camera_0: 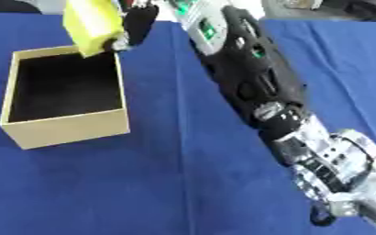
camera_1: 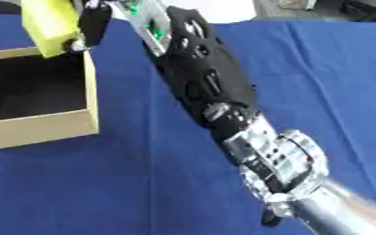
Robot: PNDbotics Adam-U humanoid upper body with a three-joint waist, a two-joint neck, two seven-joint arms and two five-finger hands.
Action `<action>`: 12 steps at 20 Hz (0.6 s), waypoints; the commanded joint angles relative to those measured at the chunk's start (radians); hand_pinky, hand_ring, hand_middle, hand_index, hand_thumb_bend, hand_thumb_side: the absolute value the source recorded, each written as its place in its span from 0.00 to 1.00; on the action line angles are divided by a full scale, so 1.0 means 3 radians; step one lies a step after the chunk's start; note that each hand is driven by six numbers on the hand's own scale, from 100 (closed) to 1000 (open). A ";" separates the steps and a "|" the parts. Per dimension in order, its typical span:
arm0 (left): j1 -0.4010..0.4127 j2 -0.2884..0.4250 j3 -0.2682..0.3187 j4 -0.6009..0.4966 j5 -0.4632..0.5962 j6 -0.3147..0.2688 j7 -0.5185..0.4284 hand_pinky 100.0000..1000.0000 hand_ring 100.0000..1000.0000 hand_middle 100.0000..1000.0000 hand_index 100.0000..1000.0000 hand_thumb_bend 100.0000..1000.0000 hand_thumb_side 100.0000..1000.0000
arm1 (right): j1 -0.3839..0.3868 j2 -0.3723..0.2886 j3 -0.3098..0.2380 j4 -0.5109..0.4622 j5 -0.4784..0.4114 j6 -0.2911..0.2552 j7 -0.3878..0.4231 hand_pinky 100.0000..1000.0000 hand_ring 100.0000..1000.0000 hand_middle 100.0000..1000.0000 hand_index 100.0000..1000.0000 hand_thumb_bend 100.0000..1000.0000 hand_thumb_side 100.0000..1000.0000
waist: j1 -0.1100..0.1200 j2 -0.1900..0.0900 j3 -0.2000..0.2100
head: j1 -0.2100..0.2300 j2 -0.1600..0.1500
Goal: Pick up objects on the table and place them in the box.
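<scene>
A yellow block-shaped object (camera_0: 93, 23) hangs over the far right corner of the open cardboard box (camera_0: 63, 126), just above its rim. My right hand (camera_0: 136, 22) is shut on it, black fingers curled round its right side. The right arm stretches from the lower right corner diagonally up to the box. The box stands on the blue cloth at the left, and its dark inside shows nothing that I can make out. My left hand shows in no view.
A blue cloth (camera_0: 183, 183) covers the whole table. The long right forearm (camera_0: 255, 87) crosses the middle of it. Dark shapes and pale clutter lie beyond the table's far edge.
</scene>
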 commanded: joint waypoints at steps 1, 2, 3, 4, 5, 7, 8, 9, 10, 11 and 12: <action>-0.0046 0.0026 -0.0003 -0.0052 0.0008 -0.0004 -0.0012 0.88 0.78 0.64 0.57 0.06 0.86 | -0.0017 0.0224 -0.0055 0.0088 0.0174 0.0119 -0.0130 0.48 0.63 0.52 0.50 0.00 0.00 | 0.0023 -0.0076 0.0009 | -0.0015 -0.0017; -0.0047 0.0025 -0.0004 -0.0052 0.0009 -0.0004 -0.0013 0.88 0.78 0.64 0.57 0.06 0.86 | -0.0001 0.0274 -0.0064 0.0124 0.0223 0.0151 -0.0176 0.48 0.63 0.52 0.50 0.00 0.00 | 0.0023 -0.0075 0.0012 | -0.0017 -0.0019; -0.0048 0.0024 -0.0005 -0.0052 0.0010 -0.0005 -0.0014 0.88 0.78 0.64 0.57 0.06 0.86 | 0.0019 0.0313 -0.0074 0.0156 0.0270 0.0178 -0.0221 0.49 0.64 0.54 0.53 0.00 0.00 | 0.0024 -0.0072 0.0016 | -0.0019 -0.0022; -0.0050 0.0023 -0.0005 -0.0052 0.0010 -0.0005 -0.0015 0.88 0.78 0.64 0.57 0.06 0.86 | 0.0038 0.0349 -0.0084 0.0185 0.0317 0.0203 -0.0266 0.50 0.65 0.55 0.55 0.00 0.00 | 0.0024 -0.0070 0.0020 | -0.0022 -0.0025; -0.0052 0.0023 -0.0006 -0.0052 0.0011 -0.0005 -0.0015 0.88 0.78 0.64 0.57 0.06 0.86 | 0.0056 0.0382 -0.0091 0.0212 0.0368 0.0221 -0.0304 0.51 0.66 0.57 0.58 0.00 0.00 | 0.0024 -0.0067 0.0024 | -0.0025 -0.0026; -0.0057 0.0021 -0.0008 -0.0052 0.0011 -0.0005 -0.0018 0.88 0.78 0.64 0.57 0.06 0.86 | 0.0079 0.0430 -0.0091 0.0260 0.0478 0.0224 -0.0347 0.56 0.69 0.63 0.66 0.04 0.00 | 0.0023 -0.0061 0.0028 | -0.0030 -0.0028; -0.0059 0.0020 -0.0009 -0.0052 0.0012 -0.0005 -0.0020 0.88 0.78 0.64 0.57 0.06 0.86 | 0.0087 0.0446 -0.0085 0.0282 0.0536 0.0211 -0.0345 0.60 0.72 0.68 0.73 0.12 0.00 | 0.0023 -0.0059 0.0030 | -0.0032 -0.0030; -0.0060 0.0019 -0.0011 -0.0052 0.0012 -0.0005 -0.0021 0.88 0.78 0.64 0.57 0.06 0.86 | 0.0091 0.0456 -0.0076 0.0301 0.0592 0.0193 -0.0330 0.65 0.75 0.73 0.79 0.17 0.00 | 0.0022 -0.0056 0.0031 | -0.0033 -0.0030; -0.0061 0.0018 -0.0011 -0.0052 0.0011 -0.0004 -0.0023 0.88 0.78 0.64 0.57 0.06 0.86 | 0.0095 0.0464 -0.0073 0.0312 0.0646 0.0172 -0.0310 0.65 0.75 0.73 0.79 0.17 0.00 | 0.0022 -0.0055 0.0032 | -0.0034 -0.0030; -0.0061 0.0018 -0.0012 -0.0052 0.0011 -0.0004 -0.0024 0.88 0.78 0.64 0.57 0.06 0.86 | 0.0097 0.0468 -0.0069 0.0318 0.0702 0.0146 -0.0286 0.73 0.83 0.78 0.84 0.30 0.00 | 0.0022 -0.0054 0.0033 | -0.0034 -0.0031; -0.0061 0.0018 -0.0011 -0.0052 0.0012 -0.0004 -0.0024 0.88 0.78 0.64 0.57 0.06 0.86 | 0.0098 0.0468 -0.0065 0.0317 0.0758 0.0122 -0.0261 0.75 0.84 0.79 0.86 0.34 0.00 | 0.0023 -0.0053 0.0033 | -0.0035 -0.0031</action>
